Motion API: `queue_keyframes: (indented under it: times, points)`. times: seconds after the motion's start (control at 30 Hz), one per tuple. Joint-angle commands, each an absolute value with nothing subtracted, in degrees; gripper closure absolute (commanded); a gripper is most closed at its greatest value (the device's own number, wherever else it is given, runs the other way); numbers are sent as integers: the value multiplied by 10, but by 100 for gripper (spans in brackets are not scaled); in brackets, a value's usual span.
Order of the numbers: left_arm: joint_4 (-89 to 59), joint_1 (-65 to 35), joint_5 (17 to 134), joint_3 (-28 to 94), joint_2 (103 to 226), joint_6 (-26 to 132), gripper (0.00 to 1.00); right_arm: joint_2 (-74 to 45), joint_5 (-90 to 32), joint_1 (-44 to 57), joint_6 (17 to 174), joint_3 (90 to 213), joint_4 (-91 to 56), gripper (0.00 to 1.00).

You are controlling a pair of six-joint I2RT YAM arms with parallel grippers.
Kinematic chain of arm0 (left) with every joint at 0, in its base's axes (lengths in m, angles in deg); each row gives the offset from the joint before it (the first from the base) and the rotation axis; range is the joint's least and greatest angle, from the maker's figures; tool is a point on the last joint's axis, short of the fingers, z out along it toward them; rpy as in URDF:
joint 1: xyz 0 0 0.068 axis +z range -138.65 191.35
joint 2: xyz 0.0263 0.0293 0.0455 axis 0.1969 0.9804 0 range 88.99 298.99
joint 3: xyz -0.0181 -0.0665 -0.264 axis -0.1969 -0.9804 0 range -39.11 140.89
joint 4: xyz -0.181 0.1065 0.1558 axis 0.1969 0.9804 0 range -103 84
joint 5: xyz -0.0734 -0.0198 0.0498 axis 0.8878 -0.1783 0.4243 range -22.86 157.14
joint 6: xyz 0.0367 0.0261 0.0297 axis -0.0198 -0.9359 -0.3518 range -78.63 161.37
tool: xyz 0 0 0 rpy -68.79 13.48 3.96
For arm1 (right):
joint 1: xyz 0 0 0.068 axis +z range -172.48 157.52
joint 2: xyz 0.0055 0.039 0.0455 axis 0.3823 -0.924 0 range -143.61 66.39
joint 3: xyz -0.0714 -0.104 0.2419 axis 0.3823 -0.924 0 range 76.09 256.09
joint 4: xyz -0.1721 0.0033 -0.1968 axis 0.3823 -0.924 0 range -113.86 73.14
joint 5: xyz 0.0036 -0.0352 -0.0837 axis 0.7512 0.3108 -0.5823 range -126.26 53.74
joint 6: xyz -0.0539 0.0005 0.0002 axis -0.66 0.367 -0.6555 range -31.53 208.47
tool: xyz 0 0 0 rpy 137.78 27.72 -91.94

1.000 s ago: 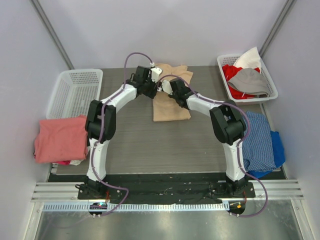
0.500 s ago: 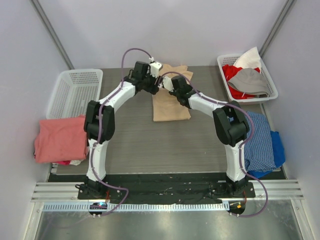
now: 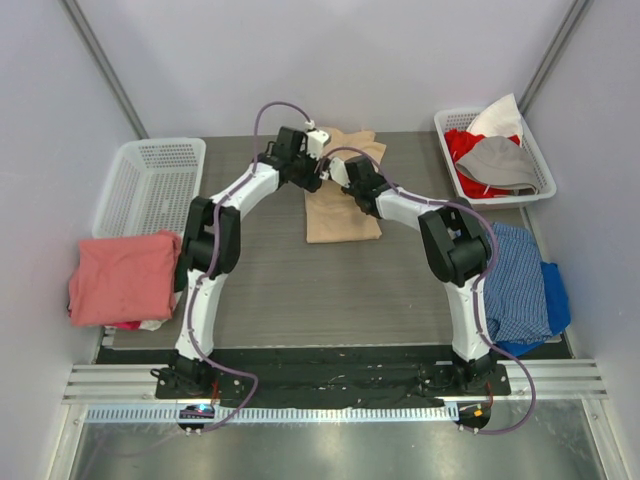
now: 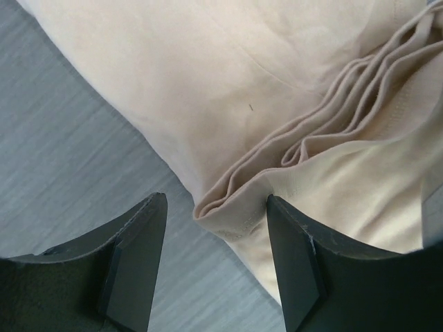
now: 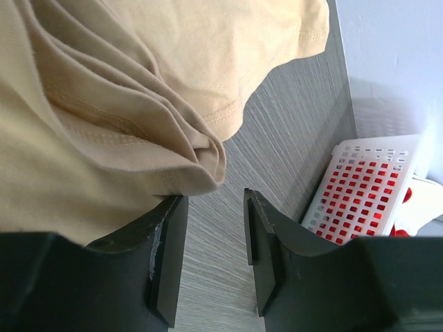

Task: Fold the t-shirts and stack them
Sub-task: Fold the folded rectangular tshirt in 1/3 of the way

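A tan t-shirt lies partly folded at the back middle of the table, its far end bunched. Both grippers are low over that far end. My left gripper is open, and a folded corner of the tan t-shirt sits between its fingers without being pinched. My right gripper is open too. The layered hem of the tan t-shirt rests just above its left finger, and bare table shows in the gap. A salmon-pink t-shirt lies folded at the table's left edge.
An empty white basket stands at the back left. At the back right, a white basket holds red, grey and white clothes; its corner shows in the right wrist view. A blue checked cloth lies on the right.
Both grippers have stayed about where they were. The left arm's elbow has swung right. The jaws have stayed as wide as before.
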State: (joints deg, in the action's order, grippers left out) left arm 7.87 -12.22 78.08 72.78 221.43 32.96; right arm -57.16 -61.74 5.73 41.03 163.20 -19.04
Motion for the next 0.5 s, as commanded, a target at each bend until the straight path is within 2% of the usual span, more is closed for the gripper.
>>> queue_keyframes:
  times: [0.0,0.47]
  points:
    - [69,-131,770,774,2248,309,36,-570,-611,61,415,1656,-129,55]
    - [48,-131,716,848,2330,284,36,-509,-653,61,400,1591,-108,55]
